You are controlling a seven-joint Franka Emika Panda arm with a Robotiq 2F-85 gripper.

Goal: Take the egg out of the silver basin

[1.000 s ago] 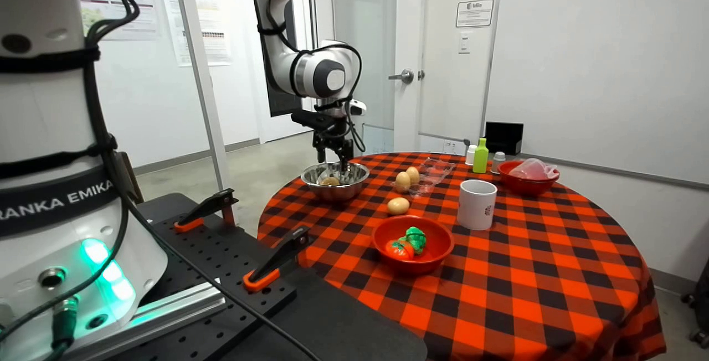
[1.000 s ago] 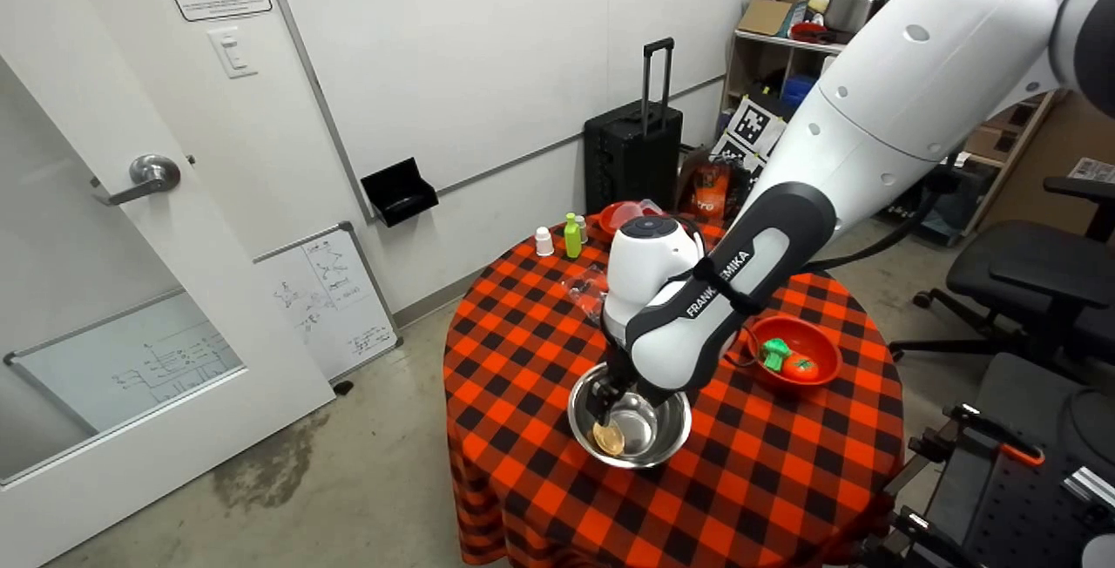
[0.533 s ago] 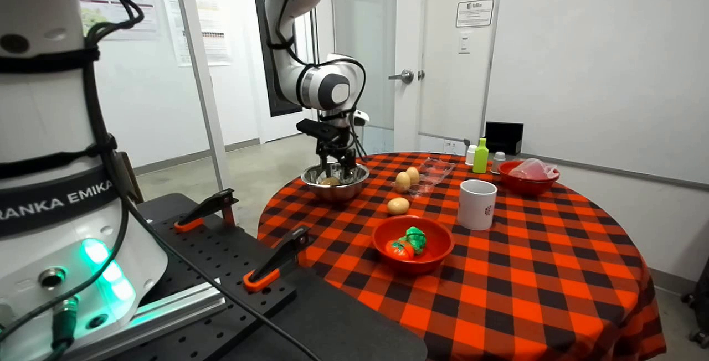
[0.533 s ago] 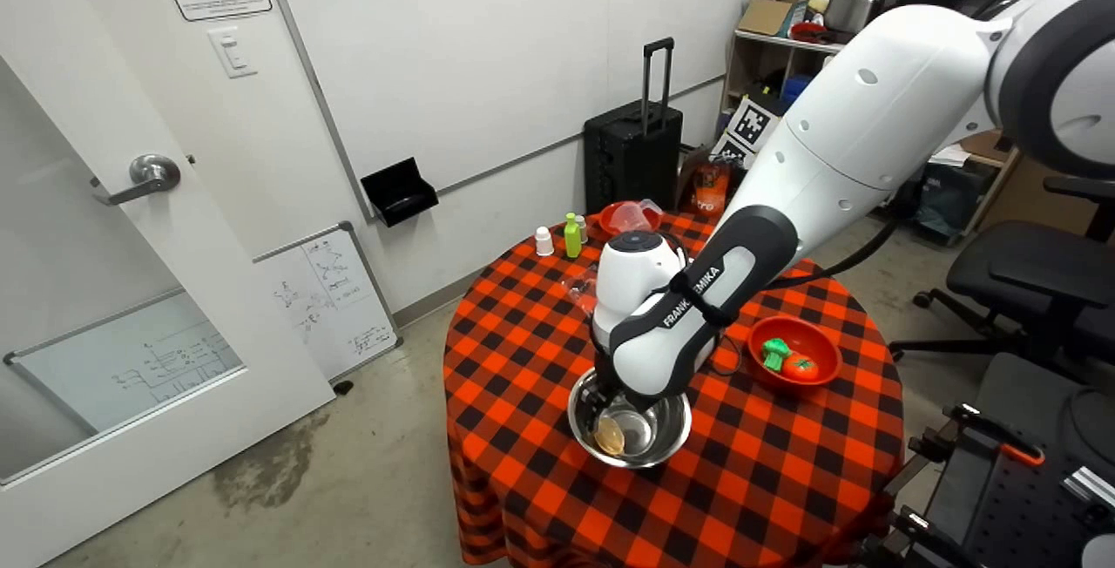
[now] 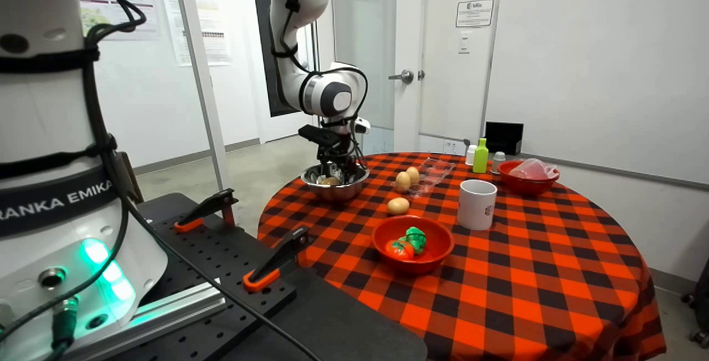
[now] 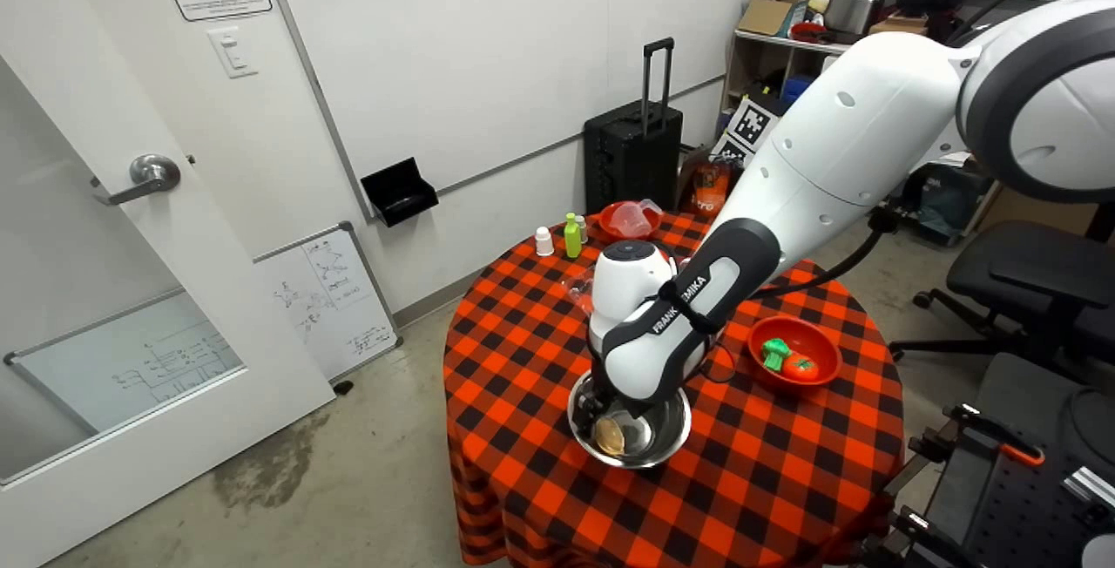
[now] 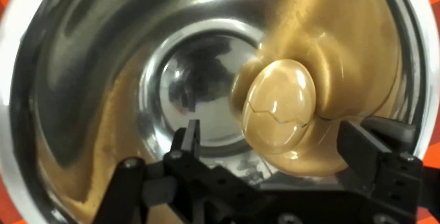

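Note:
The egg (image 7: 279,97) is a glossy tan oval with a zigzag line across it. It lies inside the silver basin (image 7: 13,79), off-centre against the sloping wall. It also shows in both exterior views (image 5: 330,182) (image 6: 609,436). The silver basin is a shiny round metal bowl near the table edge in both exterior views (image 5: 339,194) (image 6: 669,442). My gripper (image 7: 270,129) is open, pointing down inside the basin. Its fingers stand on either side of the egg in the wrist view, apart from it. In the exterior views the fingers (image 5: 337,174) are partly hidden by the basin wall and arm.
A red bowl (image 5: 437,261) with a tomato and broccoli stands on the checked table, beside a white mug (image 5: 475,206). A loose egg (image 5: 397,206) lies between basin and red bowl. Two eggs (image 5: 403,181) rest by a clear carton (image 5: 435,171). Bottles (image 5: 481,157) stand farther back.
The arm has moved down and slightly to the right in an exterior view, lowering my gripper from above the rim into the basin around the egg. The egg and basin have not moved.

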